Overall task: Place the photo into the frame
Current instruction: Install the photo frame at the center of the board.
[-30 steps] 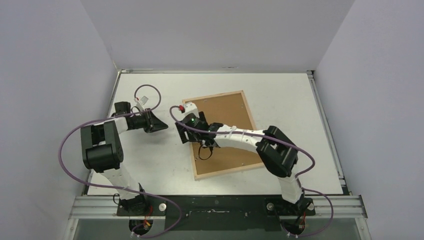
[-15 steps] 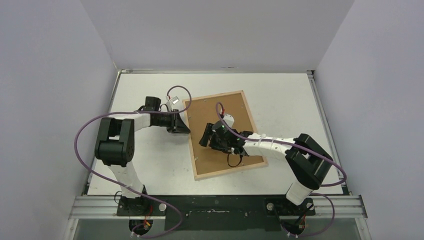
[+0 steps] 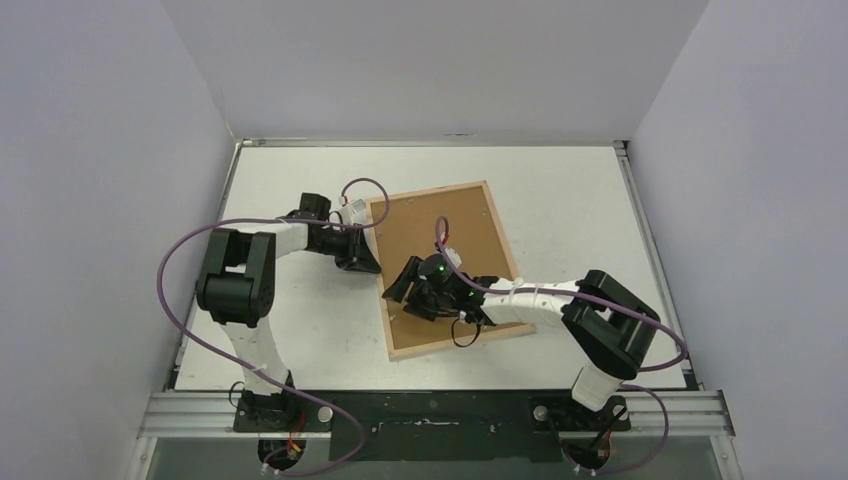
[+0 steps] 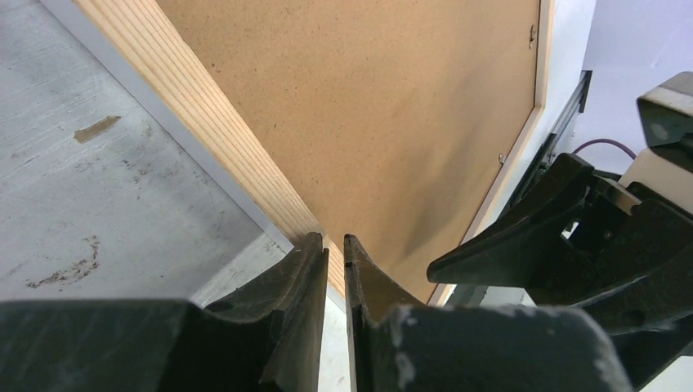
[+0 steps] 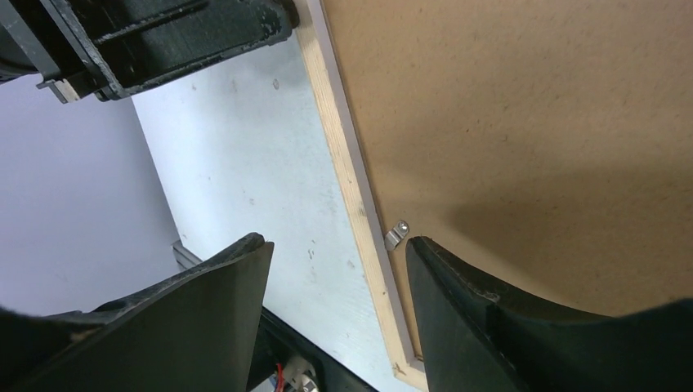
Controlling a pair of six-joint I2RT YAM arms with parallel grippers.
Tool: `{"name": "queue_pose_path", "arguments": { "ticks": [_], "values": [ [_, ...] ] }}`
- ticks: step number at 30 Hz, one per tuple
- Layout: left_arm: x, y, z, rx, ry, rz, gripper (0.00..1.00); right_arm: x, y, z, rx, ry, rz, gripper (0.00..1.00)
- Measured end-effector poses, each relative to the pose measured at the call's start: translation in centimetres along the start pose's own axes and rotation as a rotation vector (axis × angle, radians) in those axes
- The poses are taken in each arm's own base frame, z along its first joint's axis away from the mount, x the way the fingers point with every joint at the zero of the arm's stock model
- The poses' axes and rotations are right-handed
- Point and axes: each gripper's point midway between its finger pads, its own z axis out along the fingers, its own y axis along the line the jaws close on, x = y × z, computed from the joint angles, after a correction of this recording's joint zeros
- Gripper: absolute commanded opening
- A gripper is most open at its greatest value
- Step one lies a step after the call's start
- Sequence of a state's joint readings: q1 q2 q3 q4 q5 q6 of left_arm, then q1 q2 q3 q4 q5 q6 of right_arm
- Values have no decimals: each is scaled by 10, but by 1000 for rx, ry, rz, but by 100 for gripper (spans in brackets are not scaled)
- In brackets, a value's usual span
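The pale wood frame [image 3: 455,341] lies face down on the table, with the brown fibreboard backing panel [image 3: 452,225] set in it. The photo is hidden. My left gripper [image 3: 368,262] is at the frame's left bar [image 4: 204,114], jaws almost together with nothing between them [image 4: 335,241]. My right gripper [image 3: 396,292] is open and straddles the same bar [image 5: 343,171] lower down, one finger over the table and one over the backing [image 5: 507,122]. A small metal clip [image 5: 396,234] sits just ahead of its inner finger.
The table [image 3: 300,330] is white, with a metal rail along the near edge [image 3: 430,408]. Grey walls enclose the left, back and right sides. Purple cables loop from both arms. The two grippers are close to each other at the frame's left bar.
My left gripper has moved right to the frame's left bar. My right gripper has swung from the frame's upper left, across the backing, to the lower left bar.
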State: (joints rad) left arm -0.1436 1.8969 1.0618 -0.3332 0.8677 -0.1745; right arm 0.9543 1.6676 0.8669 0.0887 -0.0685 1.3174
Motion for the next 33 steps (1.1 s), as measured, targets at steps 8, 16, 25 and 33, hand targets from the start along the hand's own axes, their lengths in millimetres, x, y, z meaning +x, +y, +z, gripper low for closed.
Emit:
{"name": "queue_pose_path", "arguments": {
  "ticks": [8, 16, 25, 33],
  "values": [
    [1, 1, -1, -3, 12, 12, 14, 20, 1, 6, 12, 36, 86, 64],
    [0, 1, 0, 0, 17, 9, 13, 32, -4, 15, 19, 72, 154, 64],
    [1, 1, 0, 3, 19, 8, 13, 34, 1, 19, -3, 84, 174, 63],
    [1, 1, 0, 5, 19, 15, 13, 35, 3, 19, -5, 84, 177, 63]
  ]
}}
